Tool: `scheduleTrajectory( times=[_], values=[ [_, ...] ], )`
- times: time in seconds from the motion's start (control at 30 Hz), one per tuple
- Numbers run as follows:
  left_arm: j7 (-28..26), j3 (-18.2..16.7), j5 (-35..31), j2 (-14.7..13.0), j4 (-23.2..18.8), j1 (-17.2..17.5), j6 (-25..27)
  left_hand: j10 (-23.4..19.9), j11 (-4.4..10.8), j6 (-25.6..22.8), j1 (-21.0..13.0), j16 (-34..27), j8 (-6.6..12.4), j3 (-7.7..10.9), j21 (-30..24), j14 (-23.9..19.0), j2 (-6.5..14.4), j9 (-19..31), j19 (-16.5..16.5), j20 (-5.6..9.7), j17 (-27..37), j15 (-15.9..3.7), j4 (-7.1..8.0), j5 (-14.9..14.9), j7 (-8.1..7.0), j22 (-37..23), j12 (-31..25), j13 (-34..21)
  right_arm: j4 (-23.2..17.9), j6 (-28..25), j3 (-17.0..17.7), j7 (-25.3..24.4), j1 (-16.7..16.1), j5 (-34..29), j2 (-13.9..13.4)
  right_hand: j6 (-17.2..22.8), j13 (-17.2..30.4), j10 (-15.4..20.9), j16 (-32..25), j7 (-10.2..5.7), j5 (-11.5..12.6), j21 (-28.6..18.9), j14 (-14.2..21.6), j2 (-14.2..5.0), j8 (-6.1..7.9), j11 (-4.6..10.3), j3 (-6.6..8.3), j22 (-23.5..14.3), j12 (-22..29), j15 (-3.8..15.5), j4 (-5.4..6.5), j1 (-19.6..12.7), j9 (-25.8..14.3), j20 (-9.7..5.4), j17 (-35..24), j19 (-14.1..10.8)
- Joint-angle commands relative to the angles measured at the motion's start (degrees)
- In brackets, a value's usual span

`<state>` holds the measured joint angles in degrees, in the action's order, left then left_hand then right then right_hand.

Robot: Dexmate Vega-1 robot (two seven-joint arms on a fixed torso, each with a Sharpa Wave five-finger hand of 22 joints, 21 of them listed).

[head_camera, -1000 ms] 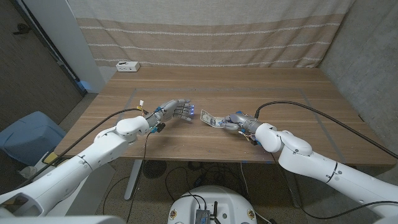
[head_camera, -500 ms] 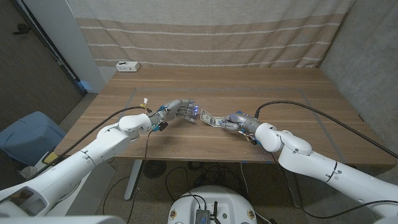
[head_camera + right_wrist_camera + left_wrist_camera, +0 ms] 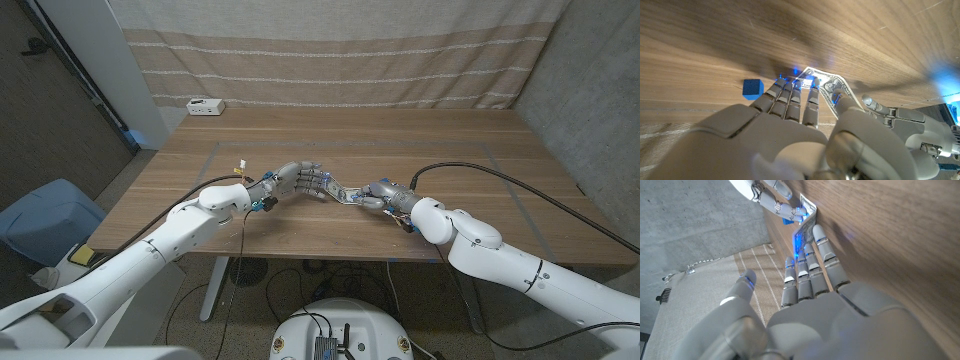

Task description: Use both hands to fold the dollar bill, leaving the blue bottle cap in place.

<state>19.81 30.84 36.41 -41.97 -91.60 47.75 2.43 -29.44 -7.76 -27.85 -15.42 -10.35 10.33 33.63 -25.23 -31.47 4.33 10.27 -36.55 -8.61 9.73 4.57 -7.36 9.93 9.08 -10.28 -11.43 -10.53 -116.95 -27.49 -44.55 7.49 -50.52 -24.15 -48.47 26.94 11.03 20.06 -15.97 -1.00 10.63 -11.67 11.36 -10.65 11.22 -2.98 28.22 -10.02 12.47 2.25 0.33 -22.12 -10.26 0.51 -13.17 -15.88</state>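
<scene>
Head view: the bill (image 3: pixel 345 194) is found near the middle of the table (image 3: pixel 420 140), between the two hands, with one end raised off the wood. It is pinched by the right hand (image 3: pixel 378 193), whose thumb lies on it in the right wrist view. The left hand (image 3: pixel 303 181) is released, its fingers stretched out with the tips at the raised edge. The cap (image 3: pixel 753 87) is seen on the table just beside the right fingertips, apart from the bill. If the fold is pushed toward the right hand, the cap could be knocked by sliding fingers or swept by the paper. The bill could also be skewed or slip from a light pinch. The bill's print is too small to be read, and no label can be made out on the white box (image 3: pixel 205 106).
</scene>
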Motion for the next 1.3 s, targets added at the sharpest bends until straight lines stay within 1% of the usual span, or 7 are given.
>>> scheduleTrajectory(
  times=[0.03,0.73,0.87,1.03,1.17,1.27,1.3],
  values=[
    [4.58,0.87,1.66,2.34,3.39,-0.72,-3.64,1.02,-0.15,0.99,0.87,0.39,-0.13,0.23,0.94,1.44,0.22,0.13,1.76,0.35,0.28,-0.13,0.23,-0.12,1.07,-0.13,0.3,-0.31,-0.13,0.68,0.47,-0.56,-0.73,0.78,-0.56,0.77,0.22,0.31,-0.08,0.0,0.0,-0.34,0.31,-0.09,-0.15,0.07,0.04,-0.21,-0.38,-0.04,0.23,-0.67,-0.33,-0.17,-0.16,-0.42],
    [7.95,3.86,-5.6,4.31,7.79,-4.32,-11.94,4.5,2.31,-5.77,6.04,0.3,2.17,-1.37,5.85,9.06,2.11,0.58,10.34,2.46,0.58,-0.79,4.53,0.45,-4.4,-0.35,0.35,-0.44,-1.22,0.86,1.21,-1.32,-2.22,1.47,-1.51,0.78,0.22,0.3,-0.04,-0.03,-0.01,-0.29,0.37,-0.08,-0.26,-0.07,0.0,-0.21,-0.47,-0.01,0.38,-0.74,-0.34,-0.22,-0.21,-0.38],
    [8.84,4.82,-7.48,4.52,8.64,-5.49,-12.97,4.31,3.16,-10.95,7.07,0.12,3.44,-1.62,6.92,9.83,2.16,0.72,11.77,2.93,0.42,-1.24,5.4,0.68,-2.97,-0.31,-0.01,-0.42,-1.15,1.02,1.36,-1.39,-2.35,1.72,-1.59,0.81,0.23,0.34,-0.02,-0.05,-0.01,-0.28,0.34,-0.08,-0.26,-0.07,-0.01,-0.21,-0.47,-0.06,0.42,-0.76,-0.34,-0.22,-0.21,-0.39],
    [7.68,5.67,-11.21,4.03,8.38,-6.37,-14.03,2.52,2.81,-15.04,7.95,-0.14,4.33,-2.22,7.6,9.61,1.14,1.18,11.84,3.05,0.27,-1.28,5.74,0.77,0.72,-0.25,-0.73,-0.45,-1.1,1.32,1.62,-1.43,-2.49,2.14,-1.76,0.82,0.23,0.35,-0.01,-0.04,-0.01,-0.27,0.36,-0.08,-0.27,0.03,-0.03,-0.21,-0.49,-0.03,0.46,-0.77,-0.35,-0.21,-0.23,-0.38],
    [6.09,5.94,-14.38,3.99,8.82,-6.77,-16.51,1.81,2.6,-15.24,8.19,-0.25,4.34,-2.43,7.68,9.29,0.88,1.42,11.66,2.82,0.26,-0.99,5.83,0.8,0.7,-0.24,-0.99,-0.47,-0.92,1.49,1.77,-1.29,-2.45,2.55,-1.81,0.87,0.23,0.43,-0.01,-0.02,-0.01,-0.27,0.39,-0.08,-0.27,-0.15,-0.02,-0.21,-0.47,-0.09,0.47,-0.8,-0.35,-0.19,-0.23,-0.39],
    [5.27,6.17,-16.37,3.64,8.63,-7.1,-17.22,0.17,2.81,-8.06,8.45,-0.3,0.72,-2.5,8.53,8.59,0.51,1.01,11.89,2.18,0.21,-1.03,5.79,1.07,-5.15,-0.25,-1.31,-0.55,-0.72,1.78,1.9,-1.3,-2.44,2.92,-1.81,0.87,0.23,0.4,0.0,-0.02,-0.01,-0.26,0.39,-0.08,-0.27,-0.04,-0.03,-0.21,-0.49,-0.06,0.48,-0.82,-0.35,-0.22,-0.23,-0.38],
    [4.76,6.26,-17.34,3.51,8.52,-7.21,-17.59,-0.48,2.72,-7.52,8.44,-0.32,0.5,-2.47,8.66,8.44,0.52,0.92,11.92,2.13,0.21,-1.08,5.77,1.1,-5.67,-0.25,-1.51,-0.57,-0.67,1.82,1.87,-1.35,-2.42,2.87,-1.82,0.87,0.23,0.39,0.0,-0.01,-0.01,-0.26,0.4,-0.08,-0.28,-0.09,-0.03,-0.21,-0.5,-0.07,0.49,-0.82,-0.35,-0.23,-0.23,-0.37]
  ],
)
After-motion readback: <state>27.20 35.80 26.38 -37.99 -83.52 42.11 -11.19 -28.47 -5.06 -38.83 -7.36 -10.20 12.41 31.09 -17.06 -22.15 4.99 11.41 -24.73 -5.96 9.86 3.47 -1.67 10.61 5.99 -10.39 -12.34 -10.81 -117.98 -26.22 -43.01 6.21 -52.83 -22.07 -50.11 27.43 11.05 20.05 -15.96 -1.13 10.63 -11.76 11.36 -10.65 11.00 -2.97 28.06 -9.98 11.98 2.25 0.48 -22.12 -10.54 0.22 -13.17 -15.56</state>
